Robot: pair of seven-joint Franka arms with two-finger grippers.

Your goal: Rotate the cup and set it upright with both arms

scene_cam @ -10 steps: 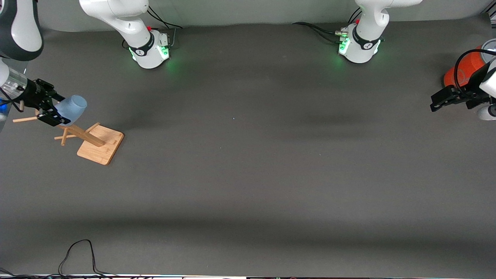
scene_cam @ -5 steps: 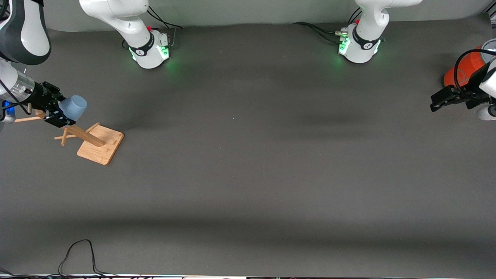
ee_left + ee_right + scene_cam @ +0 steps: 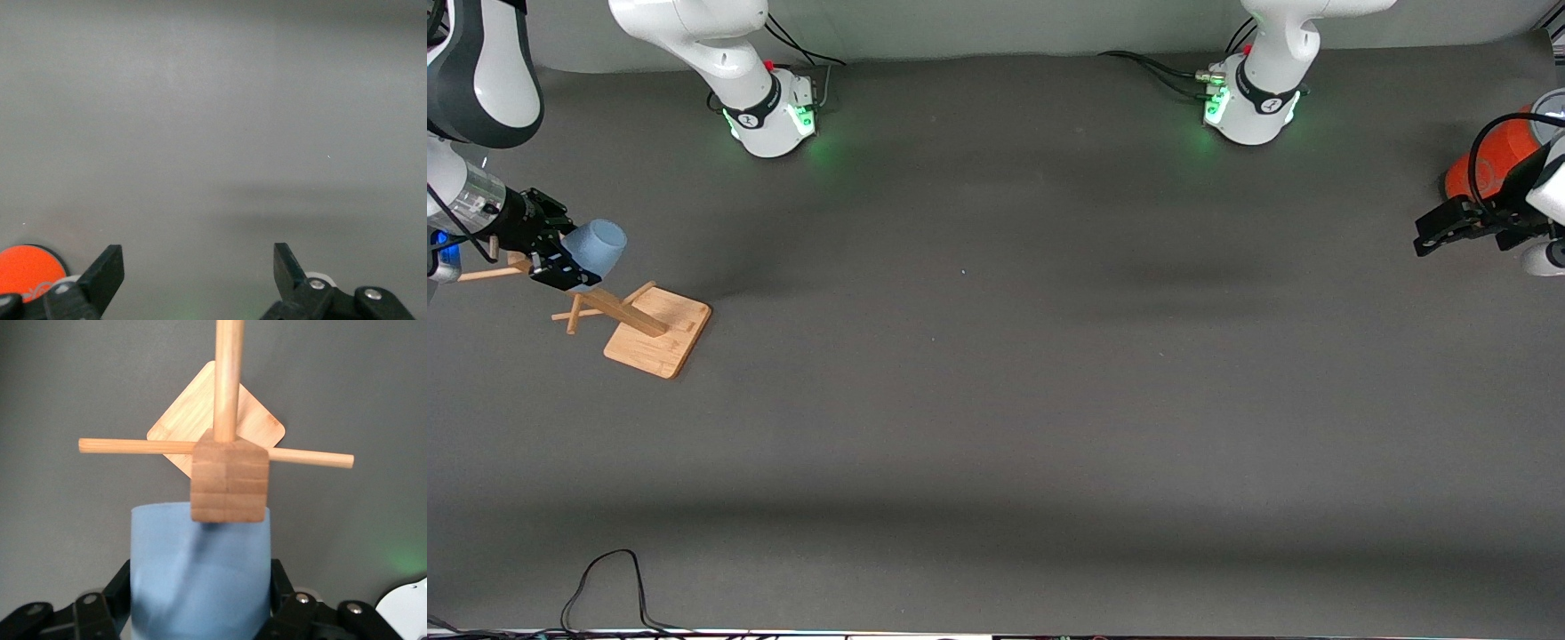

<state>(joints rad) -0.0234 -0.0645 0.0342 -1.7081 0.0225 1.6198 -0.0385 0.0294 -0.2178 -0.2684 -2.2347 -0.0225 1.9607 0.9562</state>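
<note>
At the right arm's end of the table, the right gripper (image 3: 560,260) is gripping the cup (image 3: 596,246) where it still hangs on the wooden rack (image 3: 654,333), its two fingers (image 3: 100,613) clamped against the cup's sides. In the right wrist view, the pale-blue cup (image 3: 200,577) is sitting between the black fingers, with the rack's square post top (image 3: 229,483) and its crossed pegs (image 3: 133,446) showing just past the cup's end, over the square bamboo base (image 3: 260,420). The cup is lying roughly sideways, not upright, with one round end pointing away from the gripper. At the left arm's end of the table, the left gripper (image 3: 1440,229) is waiting over the dark table (image 3: 996,400) beside the orange canister (image 3: 1494,156), its fingers (image 3: 107,270) standing wide apart with nothing between them.
</note>
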